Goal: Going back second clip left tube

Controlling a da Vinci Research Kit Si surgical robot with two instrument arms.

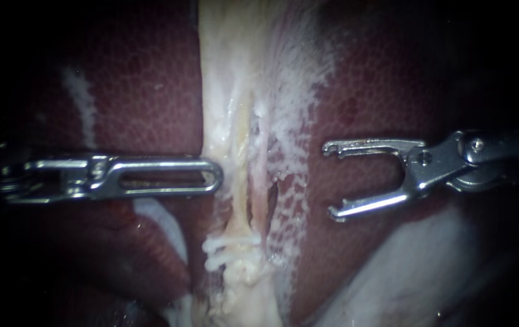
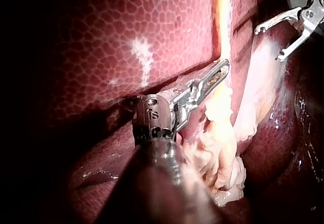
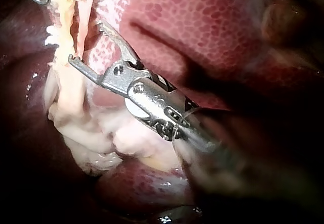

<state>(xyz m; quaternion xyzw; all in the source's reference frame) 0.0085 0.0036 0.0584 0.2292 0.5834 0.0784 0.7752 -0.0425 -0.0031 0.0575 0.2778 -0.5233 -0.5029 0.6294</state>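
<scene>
Gaping wide and empty, jaws of the right instrument (image 1: 330, 180) hang over the liver (image 1: 368, 91), just beside the pale band (image 1: 235, 72) running down its middle. Across that band, the left instrument (image 1: 214, 175) has its jaws pressed together, holding pale tissue, tip touching the band's other edge. Within the band, between both tips, the left tube (image 1: 242, 145) shows as a yellowish strand. Lower along it sit white ridges (image 1: 232, 245), possibly a clip; I cannot tell for sure.

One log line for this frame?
left instrument: shut, tip at pale strand | right instrument: open, empty, clear of strand | liver: exposed both sides
</scene>
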